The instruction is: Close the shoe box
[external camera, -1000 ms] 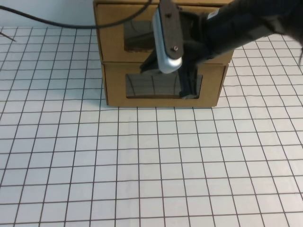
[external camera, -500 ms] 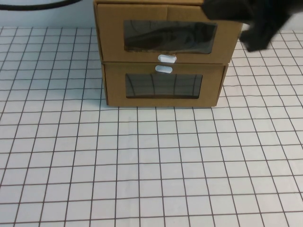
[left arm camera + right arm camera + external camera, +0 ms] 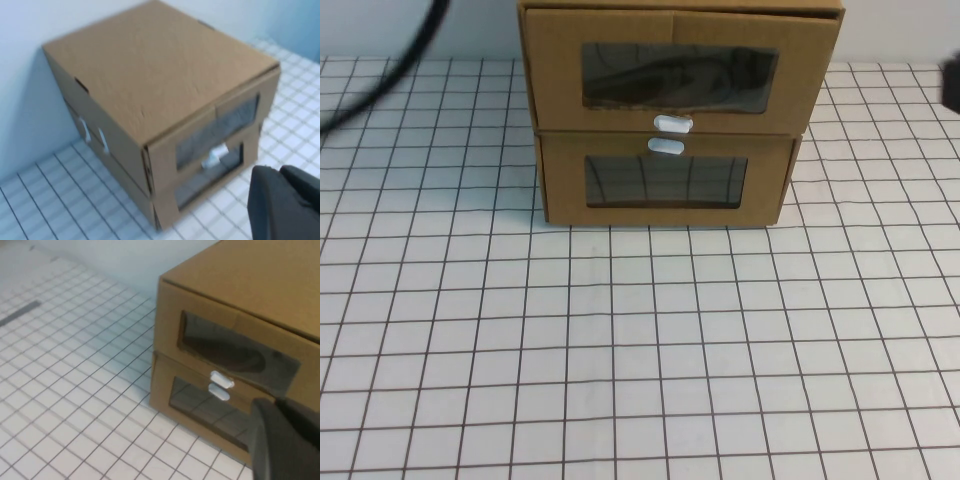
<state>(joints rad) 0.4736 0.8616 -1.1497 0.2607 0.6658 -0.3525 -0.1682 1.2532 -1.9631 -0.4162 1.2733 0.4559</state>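
From the high view you see two stacked cardboard boxes at the far middle of the gridded table (image 3: 620, 360). The shoe box (image 3: 675, 75), the upper one with its white tab (image 3: 672, 123) below its window, sits with its front nearly flush over the lower box (image 3: 665, 190), whose tab (image 3: 666, 146) is above its own window. I judge the drawer pushed home and the closing done; nothing seems left except clearing the arms. Neither gripper appears here, only a dark blur at the right edge and a cable (image 3: 390, 75) at the upper left.

In the left wrist view you look down on the shoe box (image 3: 160, 80) from above and to one side. Its front lines up with the box below, with no drawer sticking out. The left gripper (image 3: 285, 205) shows as a dark mass in the corner, clear of the cardboard; you cannot tell how its fingers stand.

In the right wrist view the shoe box (image 3: 240, 315) again looks closed, both tabs close together one over the other. The right gripper (image 3: 285, 440) hangs well clear of the lower box, holding nothing you can see; its fingers cannot be made out.
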